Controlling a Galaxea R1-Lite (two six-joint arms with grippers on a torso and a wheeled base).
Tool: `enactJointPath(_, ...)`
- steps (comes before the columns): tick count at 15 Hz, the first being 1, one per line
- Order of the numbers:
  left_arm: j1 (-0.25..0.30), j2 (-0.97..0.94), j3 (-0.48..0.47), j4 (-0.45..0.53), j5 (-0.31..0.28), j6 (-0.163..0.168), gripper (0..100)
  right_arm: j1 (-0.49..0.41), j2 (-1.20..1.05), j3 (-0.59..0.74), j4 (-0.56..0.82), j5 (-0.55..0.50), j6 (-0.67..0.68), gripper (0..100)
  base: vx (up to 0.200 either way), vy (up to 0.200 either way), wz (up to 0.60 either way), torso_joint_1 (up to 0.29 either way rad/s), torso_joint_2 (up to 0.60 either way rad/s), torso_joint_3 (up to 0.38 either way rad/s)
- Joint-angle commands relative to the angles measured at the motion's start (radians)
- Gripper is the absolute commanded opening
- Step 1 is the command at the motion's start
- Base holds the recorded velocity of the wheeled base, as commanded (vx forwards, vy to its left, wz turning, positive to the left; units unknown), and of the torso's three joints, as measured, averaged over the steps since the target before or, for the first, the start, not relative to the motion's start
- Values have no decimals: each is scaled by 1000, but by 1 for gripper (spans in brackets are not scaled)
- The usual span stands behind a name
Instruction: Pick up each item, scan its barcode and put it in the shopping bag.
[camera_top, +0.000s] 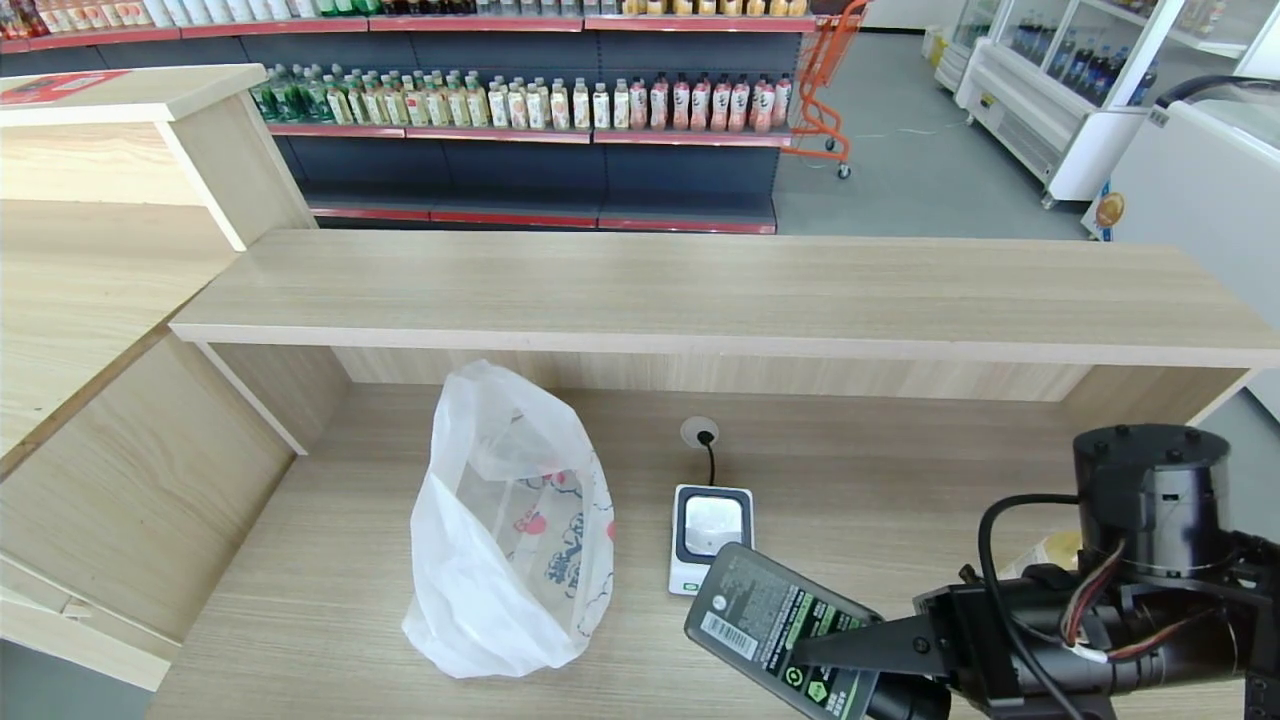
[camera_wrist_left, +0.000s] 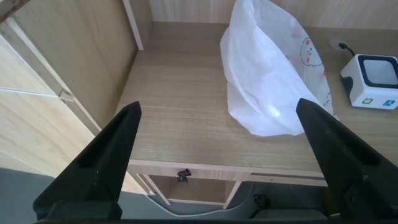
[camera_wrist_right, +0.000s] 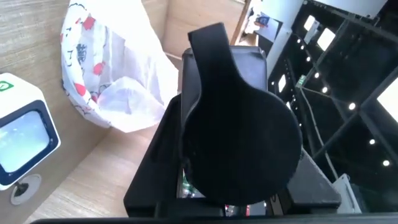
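A white plastic shopping bag (camera_top: 510, 530) stands open on the wooden counter (camera_top: 900, 470). Just right of it sits the white barcode scanner (camera_top: 710, 535), its window facing up. My right gripper (camera_top: 835, 665) is shut on a dark grey bottle (camera_top: 765, 620) whose barcode label faces up; it hovers at the scanner's near right corner. In the right wrist view the bottle shows between the fingers, with the bag (camera_wrist_right: 118, 81) and scanner (camera_wrist_right: 25, 140) beyond. My left gripper (camera_wrist_left: 219, 109) is open over the counter's front edge, beside the bag (camera_wrist_left: 273, 74) and holding nothing.
A yellowish item (camera_top: 1050, 550) lies on the counter behind my right arm. A raised ledge (camera_top: 700, 290) runs along the counter's back, and a wooden side wall (camera_top: 140, 480) closes the left. The scanner's cable drops into a hole (camera_top: 699, 431). Behind are drink shelves (camera_top: 520, 105).
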Motion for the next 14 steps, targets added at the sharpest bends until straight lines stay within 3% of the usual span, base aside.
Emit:
enactJointPath(1, -1, 0, 0, 0, 0, 0, 100, -7, 1, 0, -2, 2, -10, 0, 0, 0, 0, 0, 0, 0)
enactJointPath(6, 1, 0, 0, 0, 0, 0, 100, -91, 7, 8, -2, 53, -56, 0, 0, 0, 0, 0, 0, 0)
enactJointPath(14, 1, 0, 0, 0, 0, 0, 100, -94, 10, 19, -2, 60, -62, 0, 0, 0, 0, 0, 0, 0)
